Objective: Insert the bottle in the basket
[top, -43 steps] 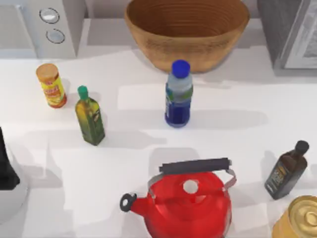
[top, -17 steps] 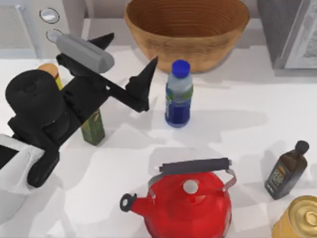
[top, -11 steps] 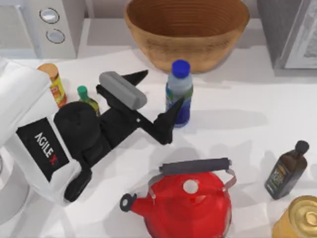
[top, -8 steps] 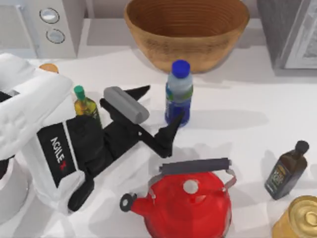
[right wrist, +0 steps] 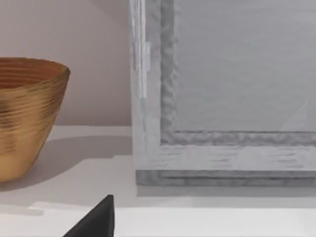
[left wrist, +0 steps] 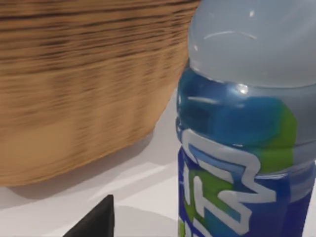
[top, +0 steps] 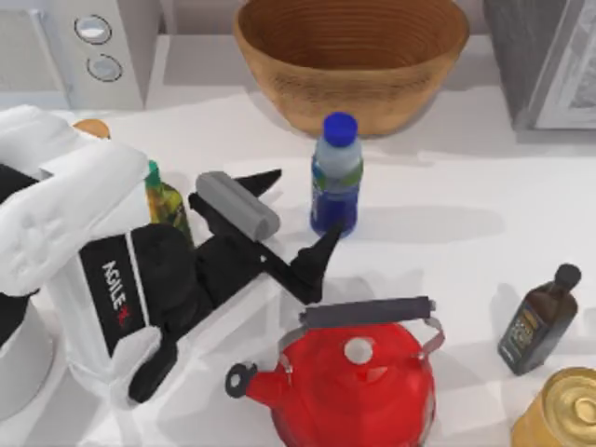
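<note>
top view: the left arm reaches in from the table's left side, its white and black body low over the surface. the left gripper (top: 300, 212) has its two dark fingers spread wide, one tip beside the bottle's (top: 335, 177) base, the other further back on the bottle's left. nothing is held. the bottle stands upright, long axis vertical, blue cap up, just in front of the basket (top: 351, 58) and apart from it. a red kettle (top: 354, 377) sits nearer the front edge.

left wrist view: the bottle (left wrist: 242, 128) is close and upright, the basket wall (left wrist: 84, 84) behind it; one dark fingertip (left wrist: 94, 223) shows low.

right wrist view: the basket (right wrist: 27, 113) stands off to one side; whether the right gripper is open cannot be told
</note>
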### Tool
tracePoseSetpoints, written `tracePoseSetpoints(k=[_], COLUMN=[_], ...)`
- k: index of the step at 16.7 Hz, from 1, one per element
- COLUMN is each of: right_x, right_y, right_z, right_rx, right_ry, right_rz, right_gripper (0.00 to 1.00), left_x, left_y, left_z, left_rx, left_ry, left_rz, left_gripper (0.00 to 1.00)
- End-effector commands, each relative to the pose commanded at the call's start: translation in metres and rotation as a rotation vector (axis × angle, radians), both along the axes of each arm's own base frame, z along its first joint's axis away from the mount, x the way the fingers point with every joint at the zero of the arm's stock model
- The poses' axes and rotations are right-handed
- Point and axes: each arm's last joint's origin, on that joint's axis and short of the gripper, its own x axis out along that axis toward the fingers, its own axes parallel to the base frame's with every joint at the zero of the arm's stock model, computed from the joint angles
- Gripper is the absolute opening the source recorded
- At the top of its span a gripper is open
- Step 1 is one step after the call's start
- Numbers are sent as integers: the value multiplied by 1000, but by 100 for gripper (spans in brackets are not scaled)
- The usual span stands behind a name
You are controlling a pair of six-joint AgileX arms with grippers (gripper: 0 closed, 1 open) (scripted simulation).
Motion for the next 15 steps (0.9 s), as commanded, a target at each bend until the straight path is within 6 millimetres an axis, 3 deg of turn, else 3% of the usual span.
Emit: tracePoseSetpoints(k=[9, 14, 15], right_x=[0, 0, 0], right_y=[0, 0, 0], right_z=[0, 0, 0], right_rx=[0, 0, 0], right_ry=[0, 0, 0], right_rz=[0, 0, 0], right_gripper=[100, 100, 100], left_x=[45, 47, 47], left_y=[-48, -51, -51], left_z=[-1, -1, -1], left_rx=[-1, 0, 0], left_ry=[-2, 0, 0], left_rz=[-3, -3, -3], left_gripper=[100, 100, 92])
